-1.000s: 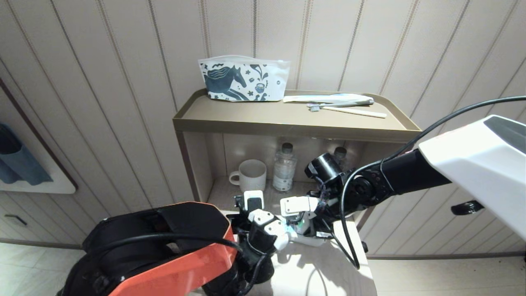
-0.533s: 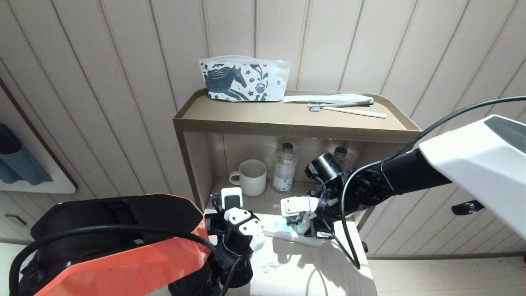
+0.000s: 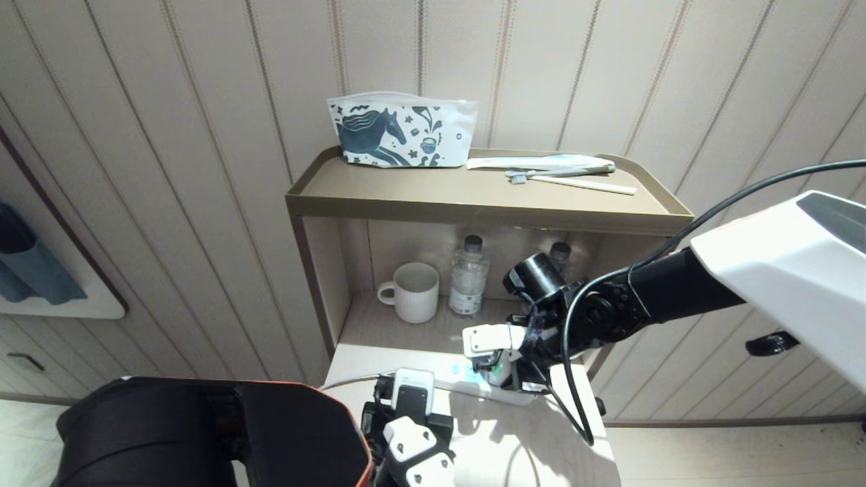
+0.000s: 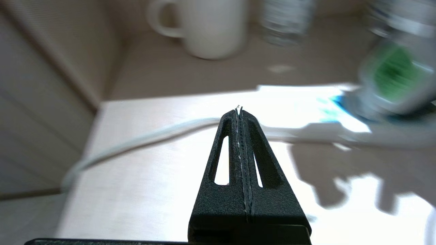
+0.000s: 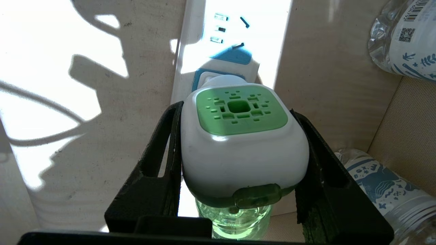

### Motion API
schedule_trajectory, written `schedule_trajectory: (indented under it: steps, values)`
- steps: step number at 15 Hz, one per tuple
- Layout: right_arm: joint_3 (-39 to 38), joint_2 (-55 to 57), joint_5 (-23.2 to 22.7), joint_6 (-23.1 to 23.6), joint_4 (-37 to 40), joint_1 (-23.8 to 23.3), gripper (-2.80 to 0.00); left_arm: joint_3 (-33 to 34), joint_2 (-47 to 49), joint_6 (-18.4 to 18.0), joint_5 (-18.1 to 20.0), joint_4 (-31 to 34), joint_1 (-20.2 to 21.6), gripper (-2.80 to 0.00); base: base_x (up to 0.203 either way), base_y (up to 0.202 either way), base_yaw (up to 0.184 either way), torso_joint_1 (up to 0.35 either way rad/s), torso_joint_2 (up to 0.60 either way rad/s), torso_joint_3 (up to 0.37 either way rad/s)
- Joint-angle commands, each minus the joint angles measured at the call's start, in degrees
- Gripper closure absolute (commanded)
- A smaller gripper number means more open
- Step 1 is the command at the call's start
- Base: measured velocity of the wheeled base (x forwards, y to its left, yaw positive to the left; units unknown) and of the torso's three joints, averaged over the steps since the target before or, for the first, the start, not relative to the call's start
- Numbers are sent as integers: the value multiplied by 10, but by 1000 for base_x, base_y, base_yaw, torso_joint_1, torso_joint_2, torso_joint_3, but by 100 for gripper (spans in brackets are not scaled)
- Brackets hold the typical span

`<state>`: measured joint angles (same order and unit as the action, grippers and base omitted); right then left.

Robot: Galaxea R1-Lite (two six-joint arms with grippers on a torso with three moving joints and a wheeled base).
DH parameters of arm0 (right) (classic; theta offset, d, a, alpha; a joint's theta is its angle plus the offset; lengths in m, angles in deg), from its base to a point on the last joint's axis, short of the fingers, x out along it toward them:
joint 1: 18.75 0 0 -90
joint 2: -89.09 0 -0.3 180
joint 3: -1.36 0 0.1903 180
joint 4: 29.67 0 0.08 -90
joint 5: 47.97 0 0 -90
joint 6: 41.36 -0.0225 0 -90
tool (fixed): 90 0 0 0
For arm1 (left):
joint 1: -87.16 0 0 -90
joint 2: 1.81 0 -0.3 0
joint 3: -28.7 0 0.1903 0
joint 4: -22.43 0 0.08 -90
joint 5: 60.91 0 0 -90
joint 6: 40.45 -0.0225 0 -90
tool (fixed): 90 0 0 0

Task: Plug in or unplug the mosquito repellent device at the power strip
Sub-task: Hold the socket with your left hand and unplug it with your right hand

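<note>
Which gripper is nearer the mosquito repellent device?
Right. The right gripper is clamped on the mosquito repellent device at the power strip; the left gripper, shut, is apart near the cord end.

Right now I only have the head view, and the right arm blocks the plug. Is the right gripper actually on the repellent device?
Observer: Yes. In the right wrist view the right gripper clamps both sides of the mosquito repellent device.
Operator: Is it in a socket?
Observer: Its back sits against a blue socket face on the power strip; the prongs are hidden.
Operator: And the left gripper?
Observer: The left gripper is shut on nothing, above the table near the white cord.
</note>
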<state>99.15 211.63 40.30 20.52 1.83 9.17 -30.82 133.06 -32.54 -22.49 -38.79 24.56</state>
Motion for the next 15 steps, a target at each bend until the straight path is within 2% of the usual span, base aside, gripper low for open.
schedule_trajectory:
  steps: [1, 2, 5, 7, 10, 12, 15]
  values:
    - [-3, 3, 0, 3, -9, 0, 0, -26, 21, 1, 7, 21, -25, 0, 0, 0, 0, 0, 0, 0]
    - [-3, 3, -1, 3, -9, -1, 0, -27, 22, 1, 7, 24, -27, 0, 0, 0, 0, 0, 0, 0]
    - [-3, 3, -1, 3, -9, -1, 0, -93, 23, 2, 10, 95, -50, 0, 0, 0, 0, 0, 0, 0]
    - [-2, 4, -1, 3, -10, -1, 0, -97, 27, 2, 10, 103, -54, 0, 0, 0, 0, 0, 0, 0]
    - [-2, 4, -1, 3, -10, -1, 0, -185, 64, 2, 10, 161, -89, 0, 0, 0, 0, 0, 0, 0]
    - [-2, 4, -1, 3, -10, -1, 0, -187, 65, 2, 10, 166, -91, 0, 0, 0, 0, 0, 0, 0]
    - [-2, 7, -1, 3, -11, -1, 0, -231, 107, 4, 10, 181, -103, 0, 0, 0, 0, 0, 0, 0]
